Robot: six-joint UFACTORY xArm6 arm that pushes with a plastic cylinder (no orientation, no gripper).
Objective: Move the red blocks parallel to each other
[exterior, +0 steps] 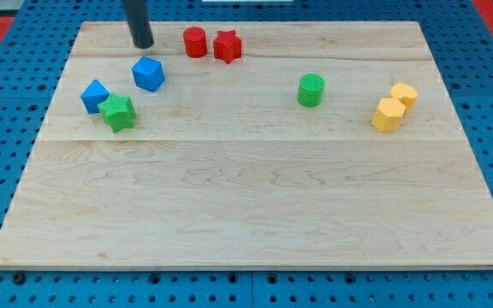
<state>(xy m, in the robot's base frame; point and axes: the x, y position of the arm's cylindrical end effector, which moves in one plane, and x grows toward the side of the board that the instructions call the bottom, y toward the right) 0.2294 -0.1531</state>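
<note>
Tip: my tip (144, 44) rests on the board (246, 214) near the view's top-left. A bare rod, no jaws, nothing to open or close; it touches no block.
Red blocks: red cylinder (195, 41) and red star (227, 46) at the view's top, side by side, touching or nearly so; I cannot tell which. The star sits a shade lower. Both lie to the tip's right, the cylinder nearer.
Tip vs others: blue cube (148, 74) is just below the tip, apart from it.
Handling (judged): small, rigid, light pieces that should slide readily on smooth wood. The cylinder may roll off a glancing push, so meet it square on its side. The star's points may catch and turn it; push on a flat between the points.
Contact point: no hold possible, only a shove at base height.
Risk: pushing the cylinder from the left would carry the star along.
Other blocks: blue block (94, 95) against green star (119, 112) at left; green cylinder (311, 90) right of centre; two yellow blocks (394, 106) touching at far right.
Containers: none seen.
</note>
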